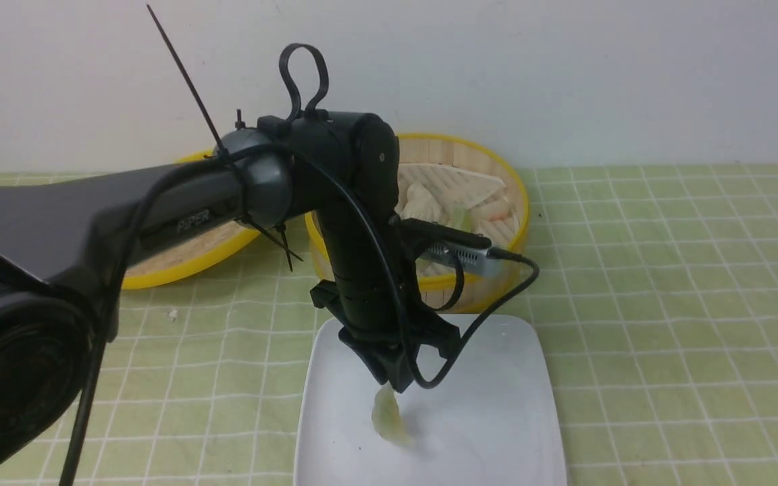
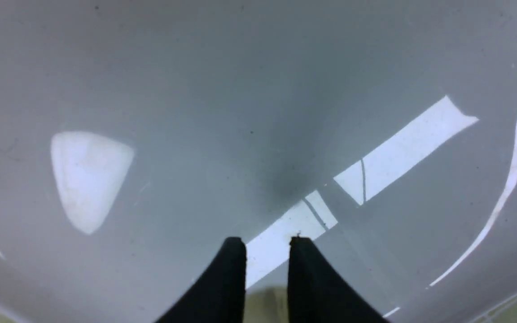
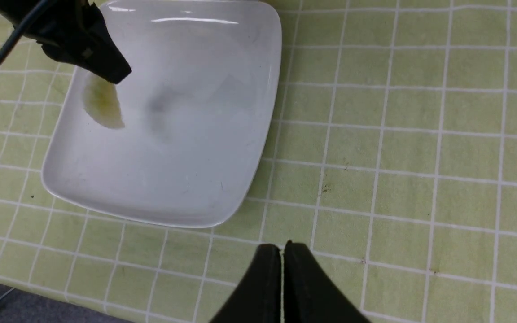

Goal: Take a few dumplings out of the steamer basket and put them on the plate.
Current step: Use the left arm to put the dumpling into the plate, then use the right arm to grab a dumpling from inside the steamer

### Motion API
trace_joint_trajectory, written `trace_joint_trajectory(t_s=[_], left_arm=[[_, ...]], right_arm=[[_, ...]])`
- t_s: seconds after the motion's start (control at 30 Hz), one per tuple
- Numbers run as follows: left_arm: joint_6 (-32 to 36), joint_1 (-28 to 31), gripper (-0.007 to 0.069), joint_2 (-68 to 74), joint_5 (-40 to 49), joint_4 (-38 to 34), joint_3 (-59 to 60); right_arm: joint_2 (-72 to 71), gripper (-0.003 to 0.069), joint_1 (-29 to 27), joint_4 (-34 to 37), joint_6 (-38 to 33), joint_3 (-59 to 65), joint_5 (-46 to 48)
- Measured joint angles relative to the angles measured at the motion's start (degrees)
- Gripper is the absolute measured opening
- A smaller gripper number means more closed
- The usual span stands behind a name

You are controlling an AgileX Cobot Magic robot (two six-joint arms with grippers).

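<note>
Left arm [image 1: 58, 223]: black, fills the near left of the front view, reaches forward and bends down over the plate. A black cable [image 1: 477, 324] loops off its wrist.
Right gripper [image 3: 282, 252]: out of the front view. Its own camera shows the two black fingers pressed together with nothing between them, above bare cloth, beside the plate and apart from it.
Tablecloth [image 1: 666, 304]: pale green with a white grid, covers the whole table.
Plate [image 1: 497, 418]: white, glossy, square with rounded corners. It lies on the cloth at the near middle, just in front of the basket.
Left gripper [image 1: 397, 385]: points down over the plate's middle. Its fingers [image 2: 234, 273] stand a narrow gap apart, and between them the plate's shine and part of the green dumpling show.
Green dumpling [image 1: 389, 420]: pale, translucent, blurred, right under the left gripper's tips and over the plate. I cannot tell whether it touches the tips or already rests on the plate.
Steamer basket [image 1: 523, 202]: round, with a slatted wood wall and yellow rim. It stands behind the plate, its left part hidden by the arm.
Dumplings [image 1: 423, 202]: several pale ones lie inside the basket.
Lid [image 1: 179, 266]: shallow and yellow-rimmed, left of the basket, mostly hidden behind the arm.
Wall [image 1: 598, 74]: plain white, closes off the far edge of the table.
</note>
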Motion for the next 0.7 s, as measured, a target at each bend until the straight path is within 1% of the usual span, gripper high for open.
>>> trace_joint_trajectory(t_s=[0.03, 0.13, 0.17, 0.2, 0.27, 0.33, 0.47, 0.53, 0.57, 0.7], left_arm=[[-0.05, 0.00, 0.0203, 0.00, 0.00, 0.00, 0.00], [-0.04, 0.00, 0.0345, 0.00, 0.00, 0.00, -0.20], [-0.04, 0.00, 0.0360, 0.07, 0.00, 0.00, -0.31], [-0.04, 0.00, 0.0395, 0.14, 0.00, 0.00, -1.03], [-0.11, 0.00, 0.0404, 0.10, 0.00, 0.05, -2.20], [-0.75, 0.00, 0.0365, -0.90, 0.00, 0.51, -3.22], [-2.70, 0.12, 0.0183, -6.49, 0.00, 4.18, -3.22], [-4.73, 0.65, 0.0045, -14.45, 0.06, 8.07, -1.58], [-5.38, 0.96, 0.0023, -17.01, 0.06, 9.02, -0.50], [-6.68, 1.65, -0.0006, -29.60, 0.38, 11.34, 5.72]], right_arm=[[0.00, 0.0000, 0.00, 0.00, 0.00, 0.00, -0.11], [0.12, 0.0000, 0.00, -0.15, -0.52, -0.26, -0.45], [0.32, 0.0000, 0.00, -0.15, -0.69, -0.42, -0.45], [1.24, 0.0000, 0.00, -0.15, -0.96, -1.71, -0.48], [3.23, 0.0000, 0.00, -0.15, -1.50, -3.92, -0.48], [7.19, 0.0000, 0.00, 0.02, -2.72, -7.31, -0.48], [15.88, 0.0000, 0.00, 1.14, -5.74, -15.30, 0.12], [22.48, 0.0000, 0.00, 2.60, -6.92, -20.61, 0.12], [24.88, 0.0000, 0.00, 2.81, -7.15, -22.44, 0.12], [33.75, 0.0000, 1.01, 2.56, -7.23, -28.42, -0.35]])
